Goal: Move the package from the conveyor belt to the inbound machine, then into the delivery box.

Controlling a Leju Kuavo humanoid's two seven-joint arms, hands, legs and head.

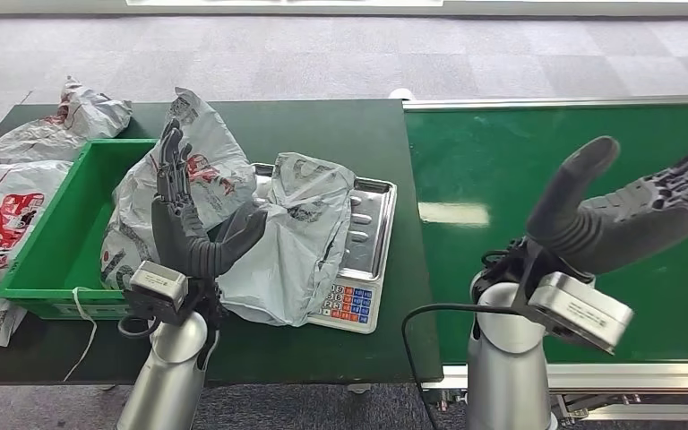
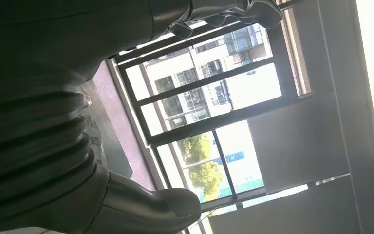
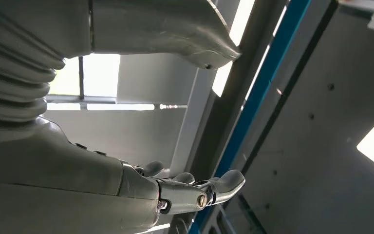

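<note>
Grey plastic package [image 1: 300, 237] drapes over your scale tray [image 1: 372, 224] mid-frame, long axis running top to bottom; another bag [image 1: 202, 170] leans in the green bin [image 1: 58, 242]. Both robot hands [image 1: 188, 219] [image 1: 632, 210] spread wide, holding nothing.

A: What sits on the dark green worktop [image 1: 340, 125]?
B: A green bin [image 1: 58, 242], a steel scale [image 1: 367, 242] bearing a grey package [image 1: 300, 233], and more bags at the far left.
A: And right of it?
B: The conveyor belt [image 1: 520, 152], bare green

grey package [image 1: 300, 237], green bin [image 1: 54, 235], green belt [image 1: 511, 161]
</note>
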